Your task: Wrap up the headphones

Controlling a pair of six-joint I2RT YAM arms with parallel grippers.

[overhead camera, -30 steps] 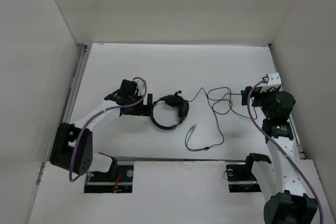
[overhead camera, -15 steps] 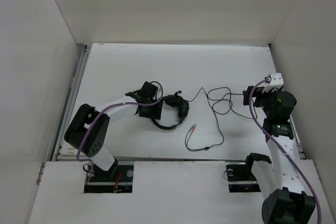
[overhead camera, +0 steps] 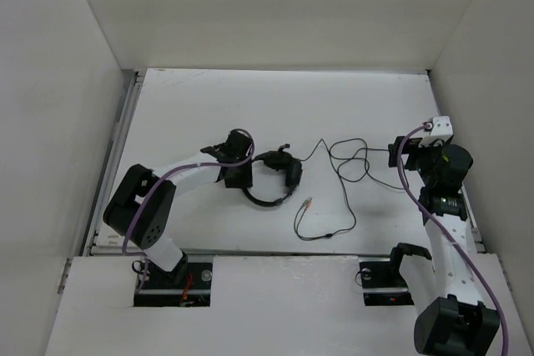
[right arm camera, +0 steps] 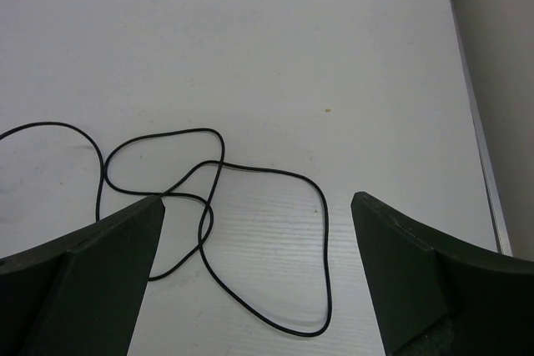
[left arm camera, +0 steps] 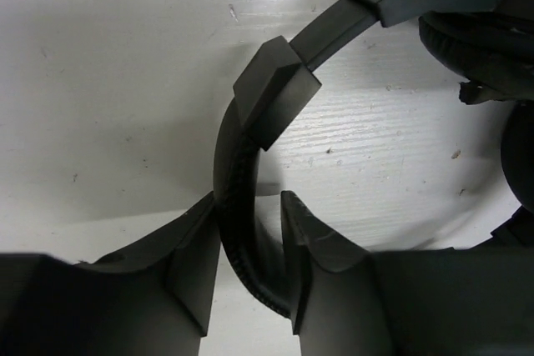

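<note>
Starting nearest the arm bases, the long thin black cable (overhead camera: 317, 238) sags in a loop toward the table's near edge, with its pink-and-orange plugs (overhead camera: 309, 202) lying loose just beyond. Further in, the small black over-ear headphones (overhead camera: 271, 174) lie flat near the middle of the white table (overhead camera: 192, 97). The left claw (overhead camera: 238, 174) is narrowing onto the left side of their thin round headband. Beyond that, to the right, the right claw (overhead camera: 400, 152) hangs spread wide and holds nothing, above tangled cable loops.

The grip is still closing. The band is round and slim, so it could roll or slip between the fingers when lifted. The free cable could drag or snag, and a strand lying flat on the table would be hard to pinch.

Only the left wrist view shows the left claw (left arm camera: 248, 206) with both fingers closing around the headphones' (left arm camera: 267, 93) band, just below the slider block. Between the right claw's (right arm camera: 256, 200) fingers, its wrist view shows cable (right arm camera: 321, 206) loops but no headset. Only the overhead view shows the plugs and the cable's whole run.
</note>
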